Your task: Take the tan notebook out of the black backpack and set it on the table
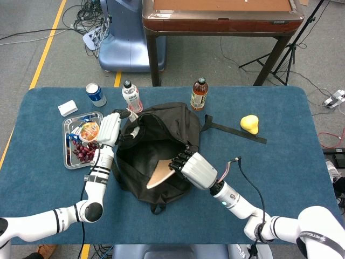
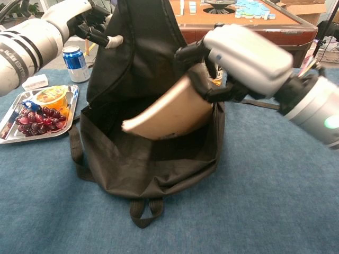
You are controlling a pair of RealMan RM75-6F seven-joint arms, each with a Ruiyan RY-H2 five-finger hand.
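With the backpack (image 1: 156,156) mouth held up by the left hand (image 1: 109,129), the notebook (image 2: 172,108), apparently pinched in the right hand (image 2: 249,53) and half out, should be drawn toward 4 o'clock, clear of the rim.

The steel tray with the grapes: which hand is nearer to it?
Left. The left hand holds up the black backpack's rim just beside the steel tray; the right hand grips the tan notebook across the bag.
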